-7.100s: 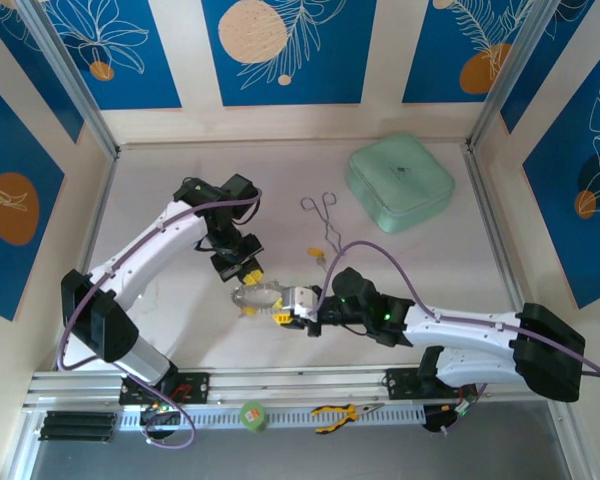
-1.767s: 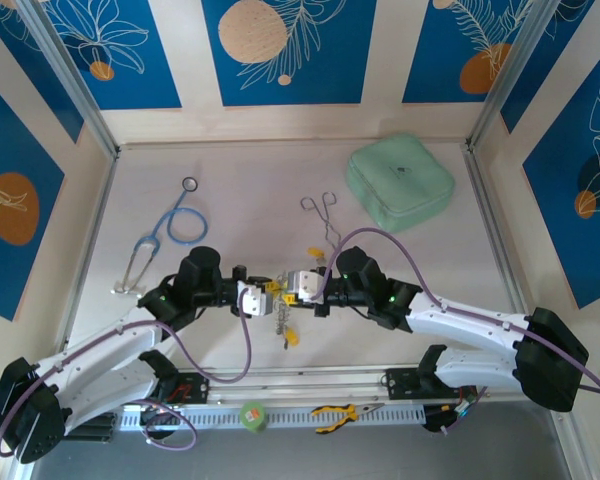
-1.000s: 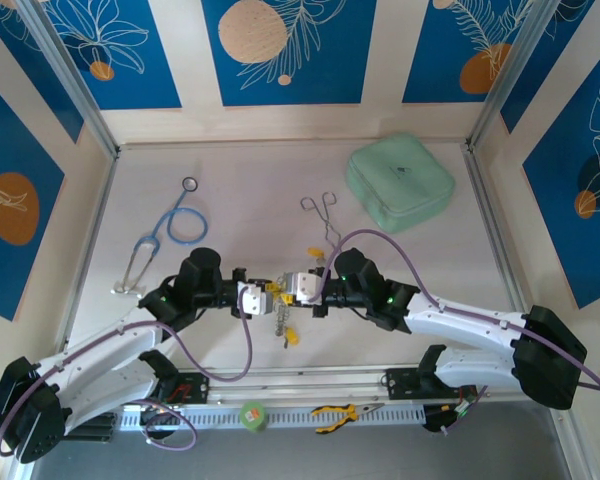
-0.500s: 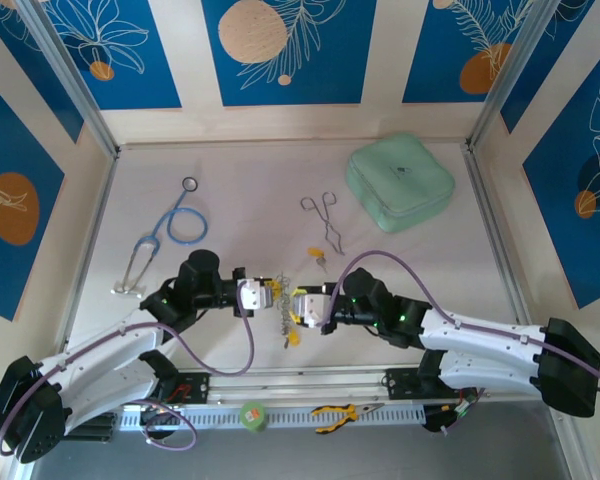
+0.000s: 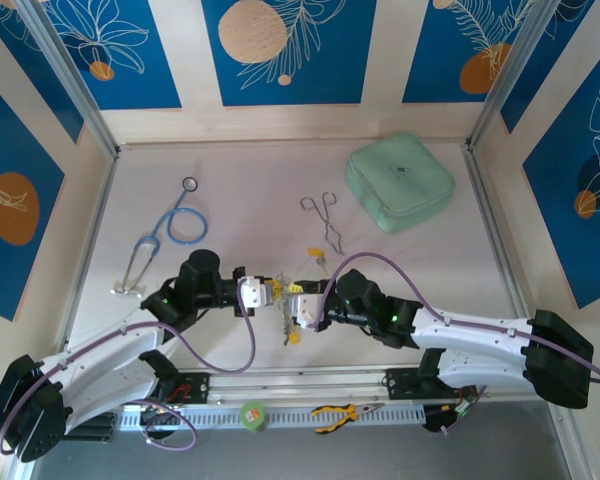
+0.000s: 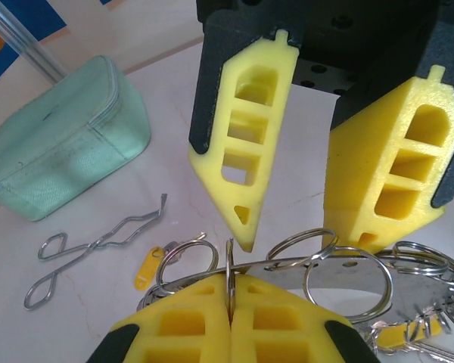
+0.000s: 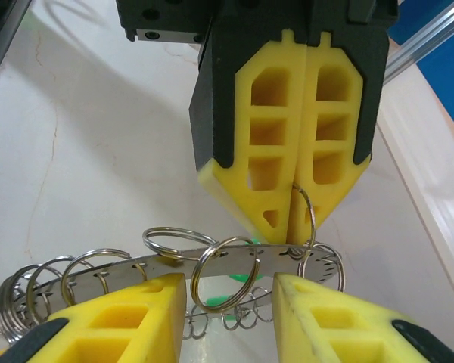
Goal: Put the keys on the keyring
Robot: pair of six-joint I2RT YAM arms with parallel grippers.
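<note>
1. The left gripper (image 6: pixel 228 296) is clenched on the keyring (image 6: pixel 318 266). A small wire ring on the flat metal band is pinched edge-on between its two yellow pads.
2. The keyring is held between the two grippers, near the front edge of the table (image 5: pixel 240 170).
3. The right gripper (image 7: pixel 228 291) is spread open and nothing is grasped by it. The band is seen running across just beyond its parted fingertips, with small wire rings hanging in the gap.
4. Many small wire rings are strung along the band and bunched at one end.
5. A yellow-headed key (image 6: pixel 408 333) is seen at the bunched end of the ring. Whether it is threaded on cannot be told.
6. A loose key (image 5: pixel 318 256) with a yellow head is left lying on the table, apart from the ring and just beside the tip of the forceps (image 5: pixel 325 218).
7. A green pouch (image 5: pixel 400 183) is placed at the far right, and a stethoscope (image 5: pixel 165 235) is laid out at the left.
</note>
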